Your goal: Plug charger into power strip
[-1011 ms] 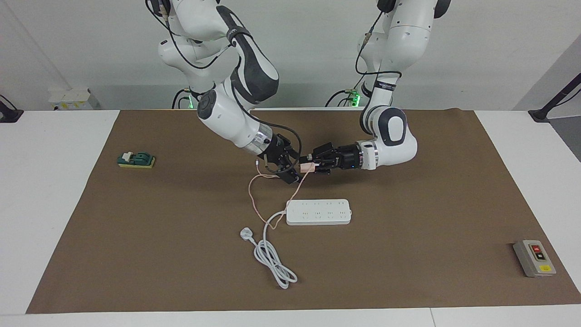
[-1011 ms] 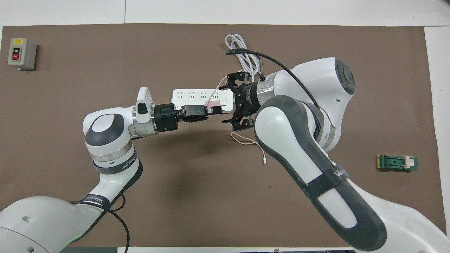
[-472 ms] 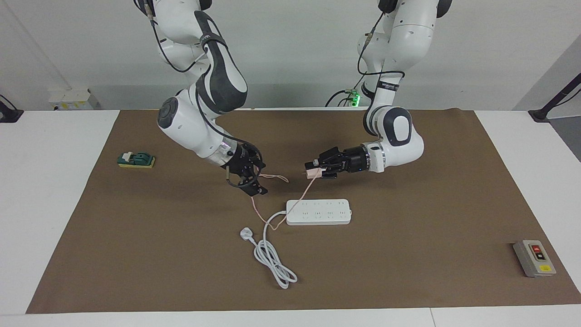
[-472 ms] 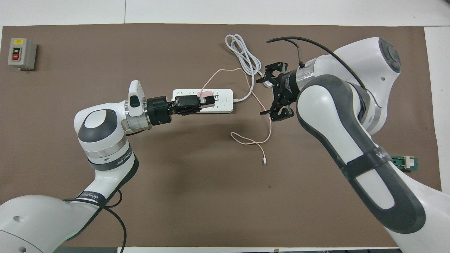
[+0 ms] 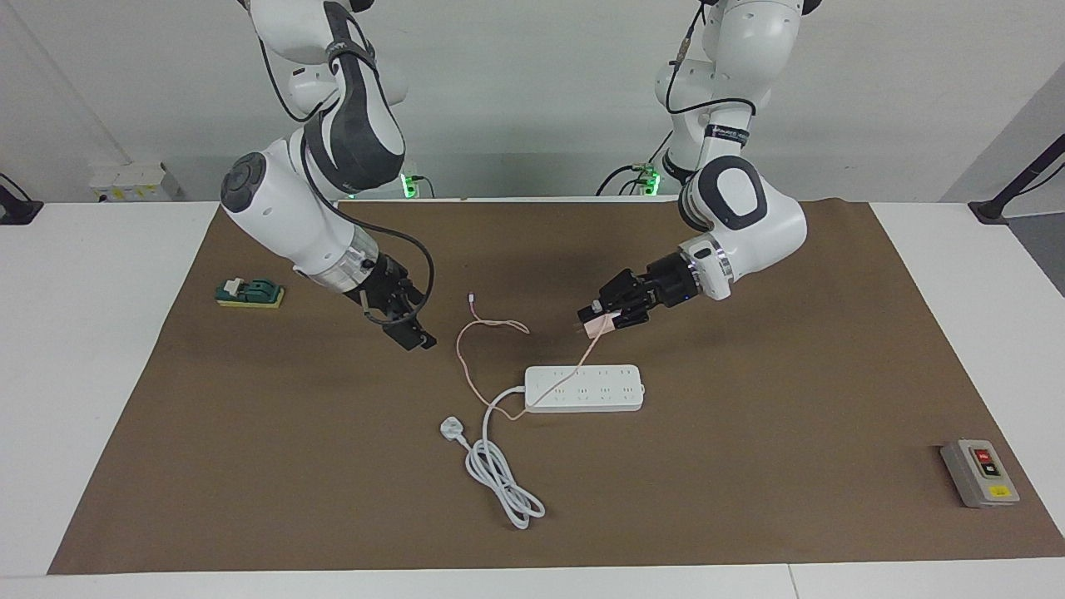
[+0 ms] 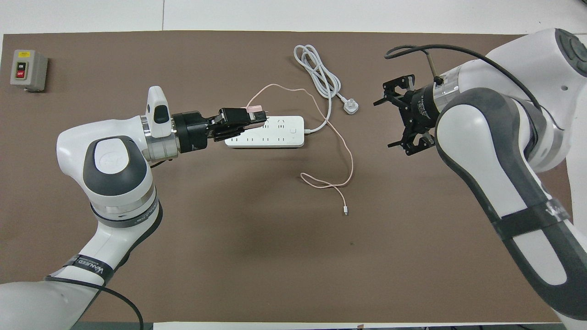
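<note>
Facing view: left gripper [image 5: 596,319] pinches the pink charger [image 5: 594,327] in its fingers, in the air over the brown mat just robot-side of the power strip [image 5: 584,388], cable trailing past it. Right gripper [image 5: 408,331], fingers spread and empty, hangs toward the right arm's end. Carry step; next needs prongs turned down over a socket, then a straight press.

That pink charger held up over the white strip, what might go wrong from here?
The left gripper holds the charger tilted above the power strip; its pins may miss the socket holes.

The charger's pink cable already loops out past the strip and could catch underneath.

Nothing holds the strip down; the right gripper is off to the side, so pushing may slide it.
</note>
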